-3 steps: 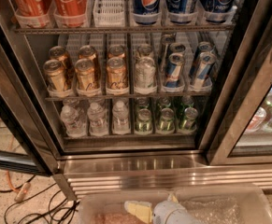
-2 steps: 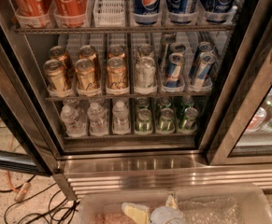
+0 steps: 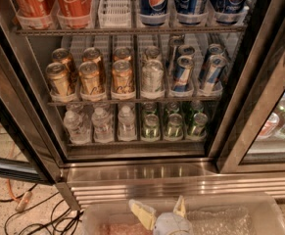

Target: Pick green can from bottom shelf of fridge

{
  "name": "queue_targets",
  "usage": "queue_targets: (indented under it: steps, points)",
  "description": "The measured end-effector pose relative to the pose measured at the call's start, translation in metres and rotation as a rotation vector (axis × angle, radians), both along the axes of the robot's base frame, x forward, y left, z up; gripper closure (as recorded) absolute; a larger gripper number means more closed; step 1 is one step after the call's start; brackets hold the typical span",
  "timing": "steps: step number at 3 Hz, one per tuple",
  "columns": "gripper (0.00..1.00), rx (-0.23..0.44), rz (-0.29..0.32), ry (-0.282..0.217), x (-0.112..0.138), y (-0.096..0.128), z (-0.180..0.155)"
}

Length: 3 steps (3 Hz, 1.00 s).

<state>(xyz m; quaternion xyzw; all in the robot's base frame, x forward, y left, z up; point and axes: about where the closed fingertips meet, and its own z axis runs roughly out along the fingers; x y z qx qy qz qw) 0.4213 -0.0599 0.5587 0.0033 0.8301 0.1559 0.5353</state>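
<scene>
The fridge (image 3: 142,173) stands with its door open to the left. On its bottom shelf (image 3: 132,142), several green cans (image 3: 173,125) with silver tops stand in three lanes on the right half, the front ones at the rack's edge. Small clear water bottles (image 3: 103,125) fill the left half. My gripper (image 3: 160,213) is at the bottom middle of the camera view, low in front of the ribbed steel base and well below the cans. Its two pale fingers (image 3: 142,213) stand apart, with nothing between them.
Gold cans (image 3: 91,78), a silver can (image 3: 152,78) and blue cans (image 3: 197,74) fill the middle rack. Red and blue cans stand on the rack above. A clear plastic bin (image 3: 230,217) lies under the gripper. Cables (image 3: 29,214) trail on the floor left. A neighbouring cooler (image 3: 279,121) stands right.
The gripper has shifted slightly left and up at the bottom edge. The fridge and its cans stand as before.
</scene>
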Motion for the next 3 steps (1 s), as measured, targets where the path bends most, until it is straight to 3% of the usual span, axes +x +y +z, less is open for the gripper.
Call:
queue_targets:
  steps: [1,3]
  points:
    - [0.0,-0.013,-0.067,-0.032,0.0051,-0.0164,0.0039]
    - [0.0,0.016,-0.091,-0.049,0.0081,-0.0172,0.0029]
